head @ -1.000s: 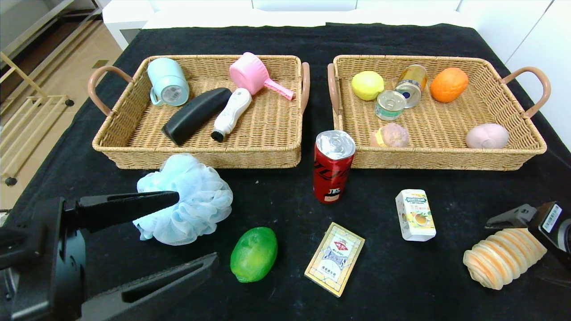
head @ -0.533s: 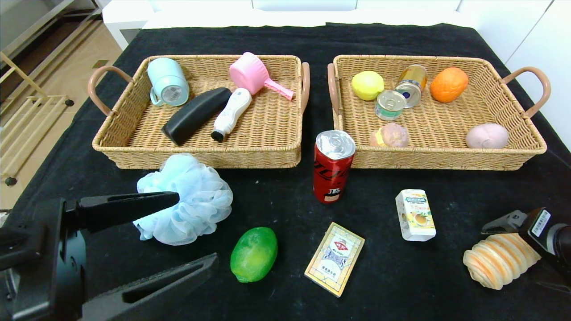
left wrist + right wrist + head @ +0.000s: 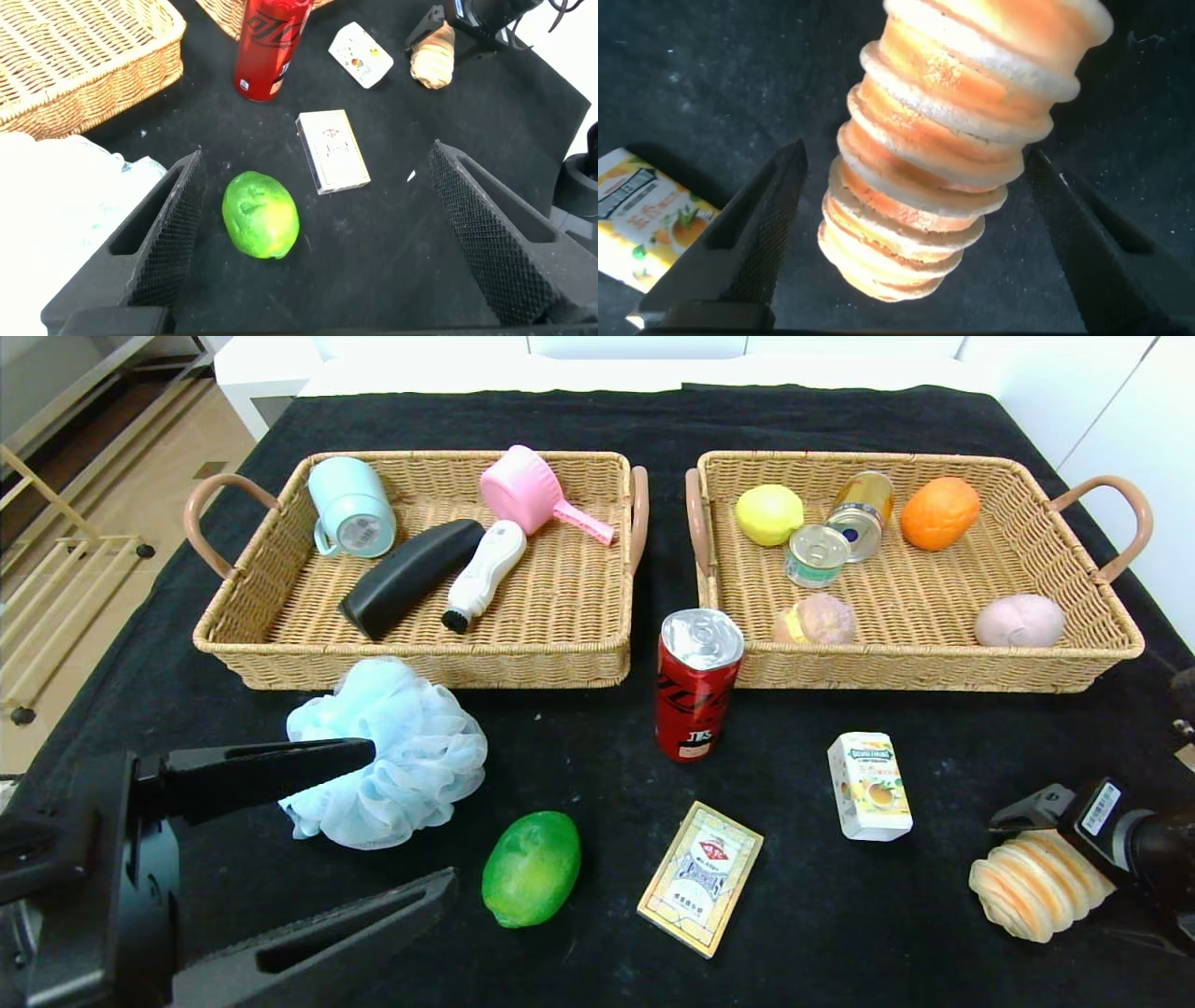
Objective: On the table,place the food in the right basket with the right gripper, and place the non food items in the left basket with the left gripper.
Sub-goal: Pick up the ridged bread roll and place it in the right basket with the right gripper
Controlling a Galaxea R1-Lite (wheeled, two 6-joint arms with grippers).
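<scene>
My right gripper (image 3: 1027,859) is open at the front right, its fingers on either side of the ridged tan bread loaf (image 3: 1036,887), with a gap on each side in the right wrist view (image 3: 915,154). The white carton (image 3: 868,786) lies beside it, and the red soda can (image 3: 697,681) stands upright against the right basket (image 3: 934,670). My left gripper (image 3: 411,817) is open and empty at the front left, above the table. The blue pouf (image 3: 392,756) is by its upper finger. The green fruit (image 3: 530,868) and the card box (image 3: 700,889) lie ahead of it.
The left basket (image 3: 420,665) holds a mug, a black bottle, a white brush and a pink scoop. The right basket holds fruit, cans and round buns. A wooden rack stands on the floor at the left. The table's black cloth (image 3: 597,747) is bare between the items.
My right gripper has slid further left along the bread loaf, so its fingers now reach further over it. The left arm and all the objects have stayed still.
</scene>
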